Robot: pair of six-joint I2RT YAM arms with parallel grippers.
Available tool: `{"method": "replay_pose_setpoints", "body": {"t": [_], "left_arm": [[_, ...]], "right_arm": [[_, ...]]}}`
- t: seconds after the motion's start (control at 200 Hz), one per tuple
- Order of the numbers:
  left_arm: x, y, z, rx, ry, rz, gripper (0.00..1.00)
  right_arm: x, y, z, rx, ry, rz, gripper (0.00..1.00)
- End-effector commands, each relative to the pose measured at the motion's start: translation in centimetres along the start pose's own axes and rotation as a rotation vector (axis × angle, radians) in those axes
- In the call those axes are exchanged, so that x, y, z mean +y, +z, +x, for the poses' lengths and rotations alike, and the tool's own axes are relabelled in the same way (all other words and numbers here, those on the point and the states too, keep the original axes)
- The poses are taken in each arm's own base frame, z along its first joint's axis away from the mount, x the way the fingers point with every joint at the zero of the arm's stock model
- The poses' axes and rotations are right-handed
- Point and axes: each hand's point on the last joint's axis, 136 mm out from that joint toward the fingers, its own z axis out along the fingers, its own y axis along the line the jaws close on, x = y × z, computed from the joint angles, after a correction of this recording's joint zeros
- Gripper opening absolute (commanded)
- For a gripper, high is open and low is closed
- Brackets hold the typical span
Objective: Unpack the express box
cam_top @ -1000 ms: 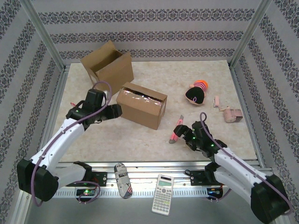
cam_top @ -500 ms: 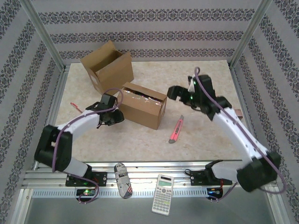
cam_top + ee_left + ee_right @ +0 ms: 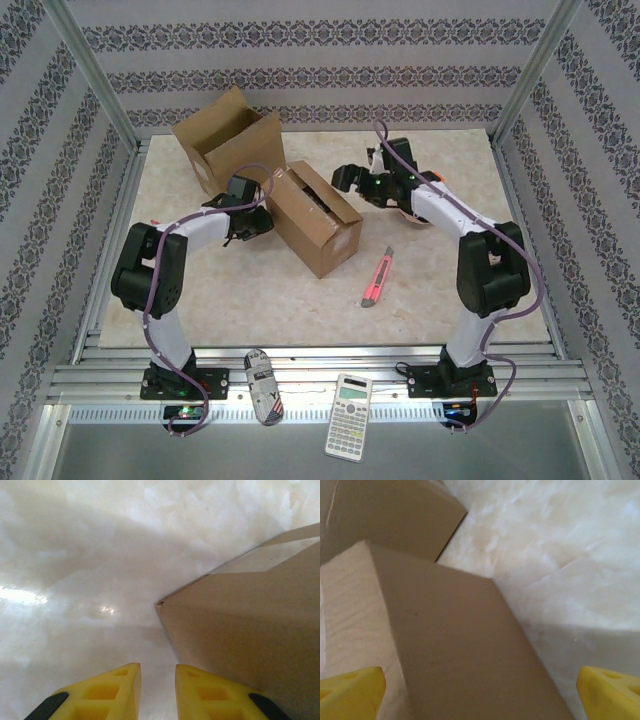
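- This is a robot lab test cell, not a home: the patterned wallpaper (image 3: 320,75) hangs on panels between bare aluminium posts (image 3: 92,75).
- The left arm (image 3: 185,232) and right arm (image 3: 445,208), both white, are bolted to a slotted metal rail (image 3: 310,372), with loose cables and small green lights at their bases.
- The marble-look table (image 3: 250,300) carries staged props: two cardboard boxes (image 3: 315,220) and a utility knife (image 3: 377,277). A calculator (image 3: 350,402) lies on the rail.

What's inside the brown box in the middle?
Only a dark slit shows along the top of the middle box. The cardboard covers the rest, so whatever is inside is hidden.
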Motion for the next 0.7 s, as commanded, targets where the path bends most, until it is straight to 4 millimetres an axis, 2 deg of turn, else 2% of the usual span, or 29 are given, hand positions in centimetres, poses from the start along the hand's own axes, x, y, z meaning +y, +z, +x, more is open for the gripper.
{"method": "replay_pose_setpoints", "body": {"t": [0.0, 0.095, 0.215, 0.31, 0.4, 0.455, 0.51, 0.64, 0.695], "left_arm": [[-1.6, -0.8, -2.0, -0.053, -0.001, 0.060, 0.25], [-1.1, -2.1, -1.9, -0.059, 0.011, 0.029, 0.25], [1.0, -4.9, -1.2, -0.060, 0.031, -0.084, 0.28], [2.5, -7.8, -0.6, -0.058, 0.053, -0.173, 0.41], [2.9, -10.8, -0.1, -0.062, 0.072, -0.196, 0.57], [2.1, -12.9, -0.1, -0.078, 0.082, -0.166, 0.71], [0.8, -14.8, -0.2, -0.087, 0.092, -0.115, 0.80], [-3.7, -18.3, -0.4, -0.107, 0.142, 0.037, 0.99], [-5.7, -18.9, -0.4, -0.098, 0.167, 0.093, 1.00]], "right_arm": [[3.4, -0.6, 1.2, -0.033, 0.036, -0.131, 0.98], [3.3, -0.9, 2.6, -0.045, 0.064, -0.115, 0.98], [2.8, -1.6, 3.4, -0.065, 0.089, -0.088, 0.98], [2.7, -2.3, 3.4, -0.078, 0.078, -0.065, 0.98], [3.1, -3.1, 3.6, -0.081, 0.038, -0.041, 0.98], [3.5, -3.6, 3.7, -0.084, 0.005, -0.024, 0.98], [3.8, -4.0, 3.9, -0.083, -0.023, -0.006, 0.98], [3.8, -3.8, 4.4, -0.069, -0.046, 0.011, 0.98], [3.5, -3.3, 4.5, -0.060, -0.044, 0.009, 0.98]]}}
